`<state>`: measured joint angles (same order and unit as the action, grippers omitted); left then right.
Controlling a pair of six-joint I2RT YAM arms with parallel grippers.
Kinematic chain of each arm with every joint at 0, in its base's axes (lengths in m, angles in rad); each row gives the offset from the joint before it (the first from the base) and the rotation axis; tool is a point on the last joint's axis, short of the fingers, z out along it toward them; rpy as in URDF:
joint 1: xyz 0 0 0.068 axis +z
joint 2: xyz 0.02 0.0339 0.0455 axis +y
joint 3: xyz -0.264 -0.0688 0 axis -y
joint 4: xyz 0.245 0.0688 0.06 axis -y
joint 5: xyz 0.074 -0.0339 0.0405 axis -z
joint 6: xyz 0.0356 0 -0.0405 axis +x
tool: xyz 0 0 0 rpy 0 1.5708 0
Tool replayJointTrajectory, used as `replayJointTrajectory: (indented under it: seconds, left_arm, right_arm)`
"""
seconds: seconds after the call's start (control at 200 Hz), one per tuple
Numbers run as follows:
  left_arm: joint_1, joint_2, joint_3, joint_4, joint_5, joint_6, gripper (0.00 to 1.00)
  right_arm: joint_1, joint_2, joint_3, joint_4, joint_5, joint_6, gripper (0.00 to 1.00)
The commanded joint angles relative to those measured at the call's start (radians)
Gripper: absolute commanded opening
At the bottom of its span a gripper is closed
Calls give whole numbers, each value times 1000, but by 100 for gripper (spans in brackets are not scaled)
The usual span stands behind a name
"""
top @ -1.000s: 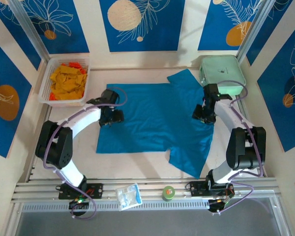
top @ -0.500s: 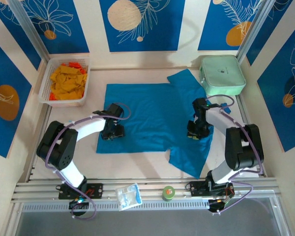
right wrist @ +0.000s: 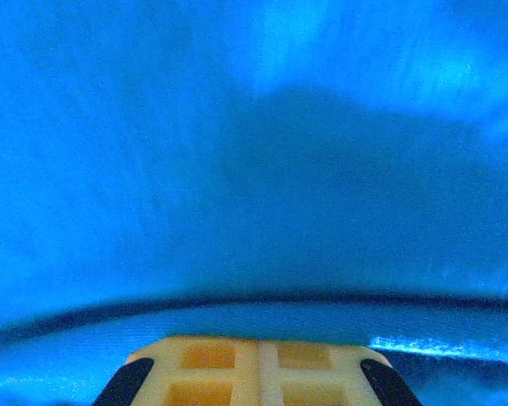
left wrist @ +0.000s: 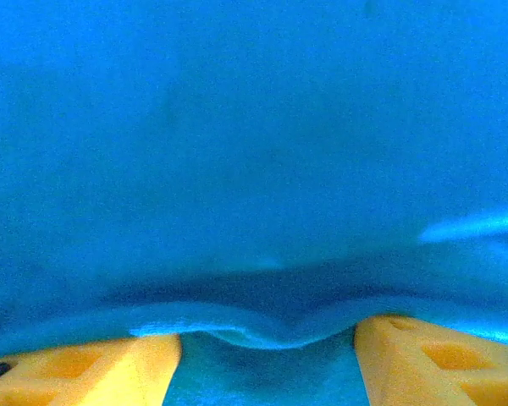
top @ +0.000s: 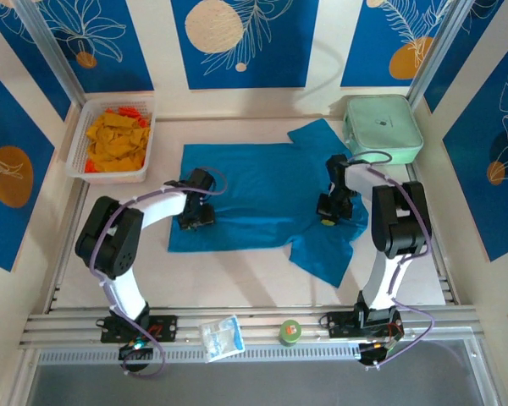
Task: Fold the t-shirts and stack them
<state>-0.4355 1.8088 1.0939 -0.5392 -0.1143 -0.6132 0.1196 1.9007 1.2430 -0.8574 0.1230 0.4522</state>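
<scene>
Both arms have drawn in over the t-shirt [top: 262, 190], and its near edge has crept back. The left fingers [left wrist: 76, 372] stand apart, straddling a ruck in the cloth, ready to pinch it for folding. The right fingers [right wrist: 258, 372] are closed, seemingly nipping cloth. The shirt lies spread on the surface [top: 237, 279].

Wall panels [top: 245, 42]: leaf and disc motifs; no lettering legible.
Teal t-shirt [top: 262, 194]: plain cloth; no readable print.
Mint-green case [top: 381, 127]: small dark mark on lid; too small to read.
Clear plastic packet [top: 220, 337]: printing too small to read.
</scene>
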Motion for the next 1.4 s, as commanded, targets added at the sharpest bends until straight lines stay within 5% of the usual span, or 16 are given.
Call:
replayJointTrajectory:
  seconds: [0.0, 0.325, 0.535, 1.091, 1.396]
  left_arm:
    - [39, 97, 17, -40, -65, 55, 61]
    - [50, 85, 167, -102, -90, 93, 60]
    - [30, 29, 345, -212, -36, 132, 66]
    - [121, 576, 1039, -264, -68, 181, 65]
    - [153, 679, 1071, -294, -113, 162, 65]
  right_arm:
    - [-19, 73, 47, 38, 2, -19, 5]
    - [-21, 75, 153, 3, -44, -49, 4]
    - [-15, 6, 332, -88, -53, -96, 13]
    - [-105, 744, 1380, -261, -57, -177, 17]
    - [-126, 838, 1403, -254, 13, -177, 14]
